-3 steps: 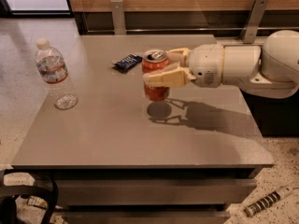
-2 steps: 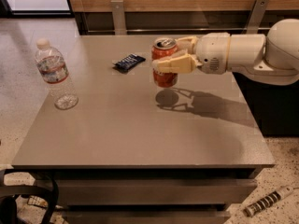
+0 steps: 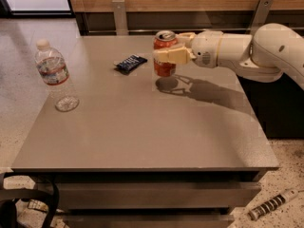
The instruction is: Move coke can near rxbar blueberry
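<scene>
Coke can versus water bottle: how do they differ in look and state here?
The coke can is red and opaque; the water bottle is clear and white-capped. The can hangs above the table in the end effector, far side; the bottle stands near its left edge. Both are upright.

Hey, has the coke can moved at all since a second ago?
Yes. Held in the tool, the coke can has shifted toward the far edge of the table, now about level with the rxbar blueberry, which stayed put.
</scene>
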Controlling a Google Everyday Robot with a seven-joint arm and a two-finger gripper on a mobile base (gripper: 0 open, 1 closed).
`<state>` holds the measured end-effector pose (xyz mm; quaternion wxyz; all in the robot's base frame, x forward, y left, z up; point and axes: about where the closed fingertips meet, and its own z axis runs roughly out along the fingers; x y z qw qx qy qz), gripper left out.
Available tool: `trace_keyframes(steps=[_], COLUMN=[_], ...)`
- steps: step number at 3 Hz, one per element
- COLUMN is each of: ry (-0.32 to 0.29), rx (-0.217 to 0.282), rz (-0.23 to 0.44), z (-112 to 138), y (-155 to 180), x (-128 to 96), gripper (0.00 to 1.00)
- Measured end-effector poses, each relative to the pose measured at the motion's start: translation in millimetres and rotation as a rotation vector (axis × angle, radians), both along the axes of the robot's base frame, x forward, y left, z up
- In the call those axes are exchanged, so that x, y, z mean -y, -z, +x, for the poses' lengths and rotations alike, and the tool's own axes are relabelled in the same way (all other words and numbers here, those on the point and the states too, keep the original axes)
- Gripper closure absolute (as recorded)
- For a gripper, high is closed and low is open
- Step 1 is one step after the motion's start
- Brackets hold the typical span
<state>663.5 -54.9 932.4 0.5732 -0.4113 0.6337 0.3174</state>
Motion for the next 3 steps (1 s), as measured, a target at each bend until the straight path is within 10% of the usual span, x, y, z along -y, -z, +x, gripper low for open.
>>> trace_keyframes(steps=[3], ry=[0.085], rx=[-0.077], rz=[0.004], z=[59.0], y=[51.8], x=[-34.9], gripper=[1.00])
